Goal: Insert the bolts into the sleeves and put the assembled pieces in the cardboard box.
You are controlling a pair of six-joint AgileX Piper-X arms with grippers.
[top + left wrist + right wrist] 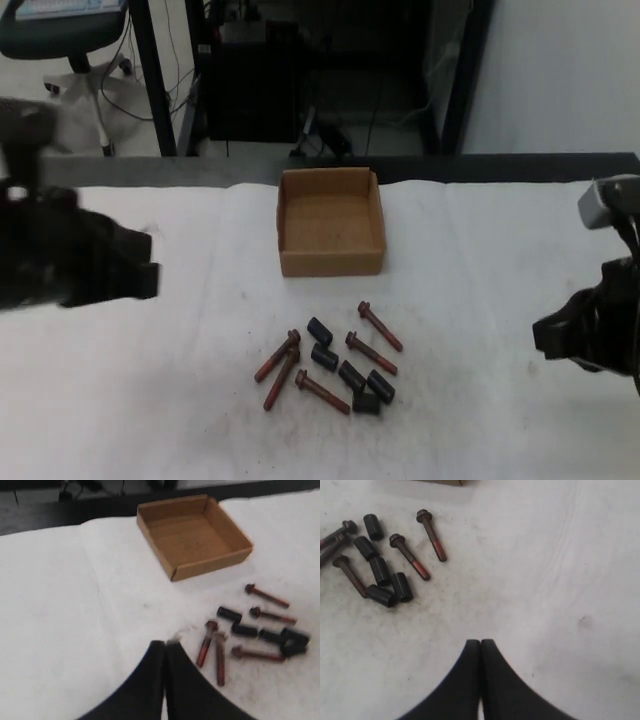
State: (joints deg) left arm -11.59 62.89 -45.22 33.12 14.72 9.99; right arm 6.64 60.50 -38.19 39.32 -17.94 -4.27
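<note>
Several reddish bolts [379,326] and several short black sleeves [324,357] lie loose on the white cloth in front of the open cardboard box [331,262], which holds nothing. In the left wrist view the bolts [206,642], sleeves [229,614] and box [212,565] lie ahead of my left gripper [165,644], whose fingers are shut with nothing between them. My right gripper [480,643] is also shut and holds nothing, hanging over bare cloth to the right of the bolts [431,534] and sleeves [379,570]. In the high view the left arm [70,260] is at the left and the right arm [595,320] at the right.
White cloth [150,400] covers the bench, with bare room on both sides of the pile. Behind the bench's dark back edge [520,165] are a black frame and an office chair [70,40].
</note>
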